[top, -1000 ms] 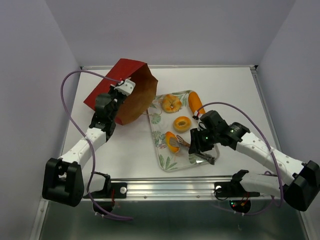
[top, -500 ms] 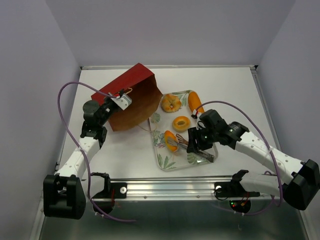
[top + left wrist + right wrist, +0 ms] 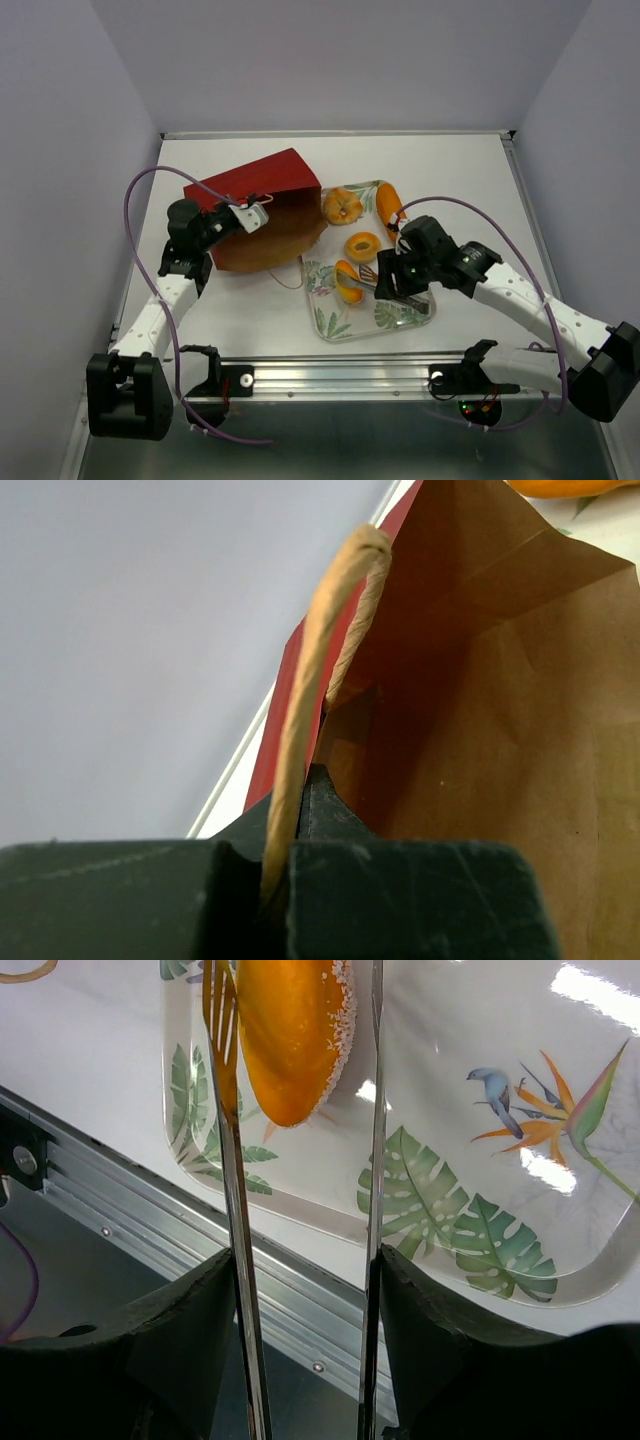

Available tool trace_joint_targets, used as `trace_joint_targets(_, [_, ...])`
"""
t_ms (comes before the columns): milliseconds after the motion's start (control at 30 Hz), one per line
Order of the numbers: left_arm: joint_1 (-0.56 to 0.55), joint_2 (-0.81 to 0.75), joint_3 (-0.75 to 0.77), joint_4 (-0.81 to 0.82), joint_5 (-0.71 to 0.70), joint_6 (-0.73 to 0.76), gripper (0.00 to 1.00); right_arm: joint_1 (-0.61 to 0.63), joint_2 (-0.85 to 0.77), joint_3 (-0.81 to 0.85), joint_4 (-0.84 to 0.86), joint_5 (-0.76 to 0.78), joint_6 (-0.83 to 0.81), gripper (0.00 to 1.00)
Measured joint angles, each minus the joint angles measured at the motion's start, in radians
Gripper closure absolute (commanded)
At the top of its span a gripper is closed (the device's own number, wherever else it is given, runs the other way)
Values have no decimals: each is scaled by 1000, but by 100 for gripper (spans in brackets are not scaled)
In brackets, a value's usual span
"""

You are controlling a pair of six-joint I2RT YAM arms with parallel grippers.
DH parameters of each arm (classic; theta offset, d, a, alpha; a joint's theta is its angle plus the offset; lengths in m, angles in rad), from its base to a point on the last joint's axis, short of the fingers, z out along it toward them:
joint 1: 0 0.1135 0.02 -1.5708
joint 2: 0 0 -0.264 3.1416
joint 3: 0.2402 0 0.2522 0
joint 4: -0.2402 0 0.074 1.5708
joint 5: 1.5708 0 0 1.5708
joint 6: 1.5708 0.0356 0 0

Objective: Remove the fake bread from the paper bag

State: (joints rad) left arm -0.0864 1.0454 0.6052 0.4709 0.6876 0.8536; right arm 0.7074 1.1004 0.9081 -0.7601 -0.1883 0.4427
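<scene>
Your left gripper (image 3: 252, 215) is pressed together on the thin twine handle (image 3: 320, 680) of the dark red paper bag (image 3: 262, 185). The bag lies on its side left of centre in the overhead view, its mouth facing lower right and its brown kraft lining exposed. Four pieces of glossy orange-golden fake bread (image 3: 290, 1040) sit outside the bag on the white leaf-patterned tray (image 3: 400, 318) at centre. A round bun (image 3: 343, 205) is at the tray's upper left, a long loaf (image 3: 390, 205) at its upper right edge, a round bun with a dimpled centre (image 3: 362, 246) in the middle, and an oval roll (image 3: 347, 281) at lower left. The roll's edge shows a white dusting in the right wrist view. Your right gripper (image 3: 393, 288) clasps a pair of slim metal tongs (image 3: 372, 1160), its fingers bearing on the outside of both arms. The tong arms stand spread, one on each side of the oval roll; whether either tip touches it cannot be told. Bag and tray rest on the white table (image 3: 450, 170), the bag's mouth just beside the tray's upper left corner.
</scene>
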Motion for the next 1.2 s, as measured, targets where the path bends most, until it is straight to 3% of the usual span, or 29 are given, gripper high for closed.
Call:
trace_joint_targets(467, [3, 0, 7, -76, 34, 66, 100, 0, -40, 150, -66, 53, -22, 40])
trace_joint_targets(667, [3, 0, 19, -85, 39, 65, 100, 0, -49, 170, -54, 5, -72, 43])
trace_joint_targets(900, [3, 0, 38, -95, 39, 33, 100, 18, 87, 193, 130, -150, -159, 45])
trace_joint_targets(1200, [3, 0, 41, -95, 40, -11, 100, 94, 280, 325, 314, -183, -249, 45])
